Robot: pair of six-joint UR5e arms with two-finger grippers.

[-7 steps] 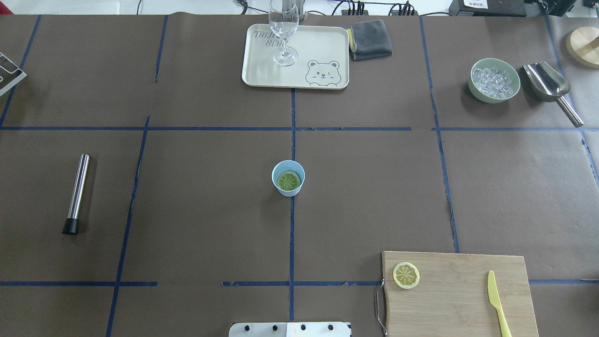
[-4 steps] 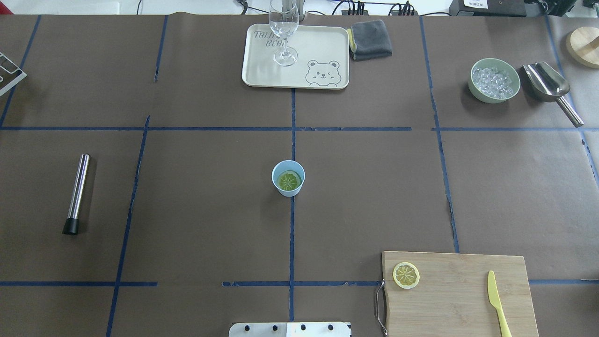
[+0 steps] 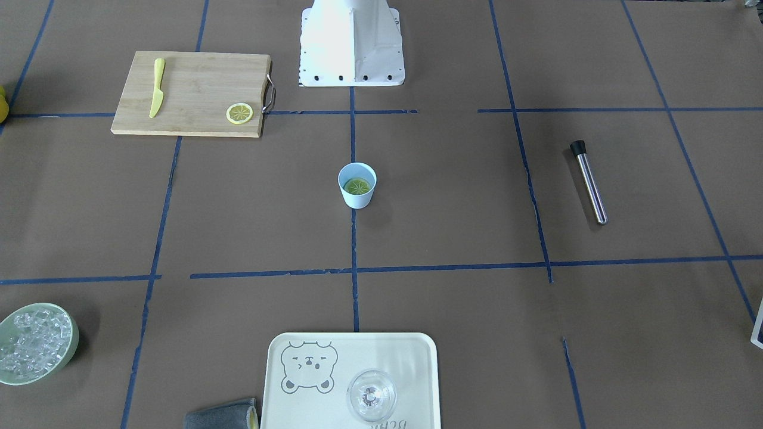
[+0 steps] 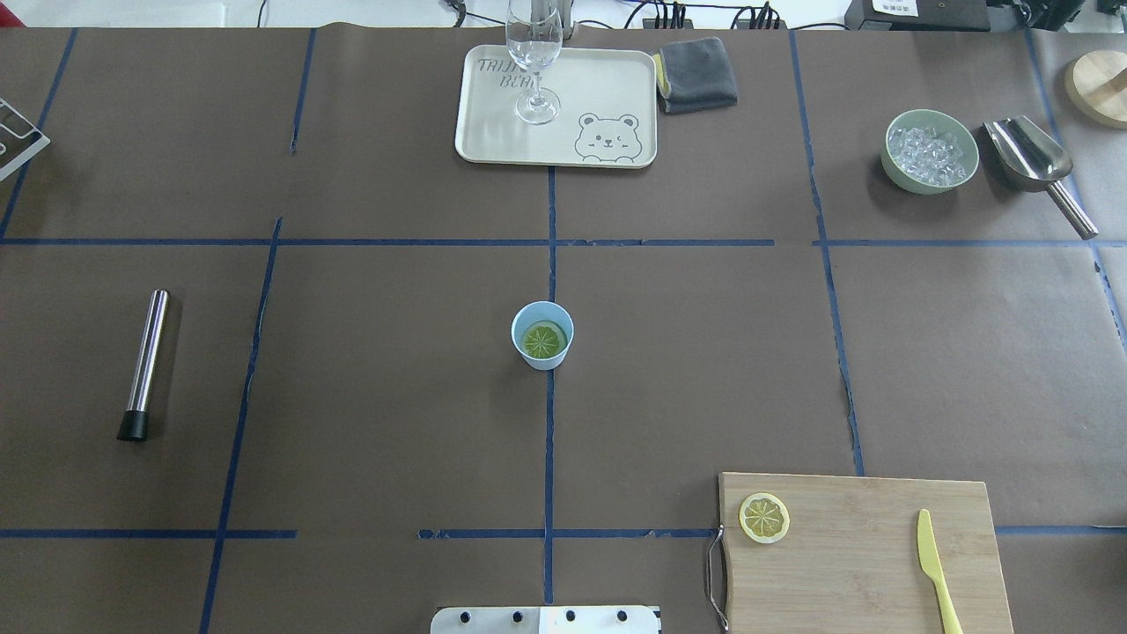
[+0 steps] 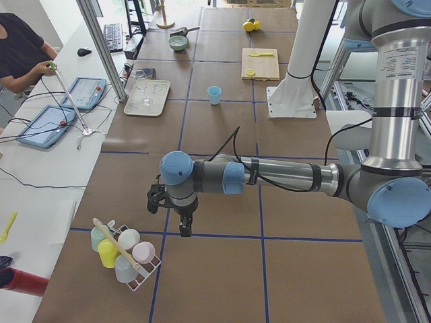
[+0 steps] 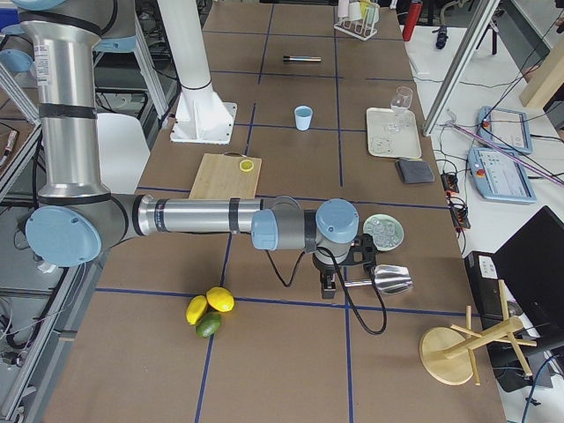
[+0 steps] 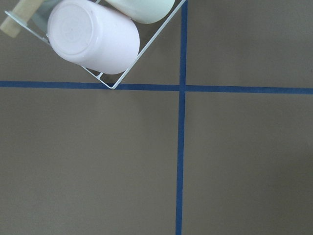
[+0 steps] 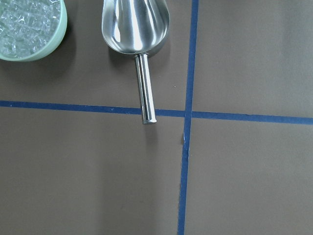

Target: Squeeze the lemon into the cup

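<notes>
Lime slice lies flat inside the cup (image 3: 357, 200) at mid-worktop, on the centre line. Lemon slice (image 4: 764, 517) sits on the cutting board (image 4: 863, 563), robot's right. Left jaws and right jaws hang over opposite worktop ends, well apart from the cup, neither judged nearer; their opening cannot be told

— What are the arms made of?
— The left arm (image 5: 289, 176) and right arm (image 6: 189, 216) are silver tubes with grey joints and round light-blue caps.
— Any wiring?
— A black cable (image 5: 232, 141) loops just behind the black left gripper (image 5: 183, 227). The white pedestal (image 3: 351, 53) shows a row of dark screws.
</notes>
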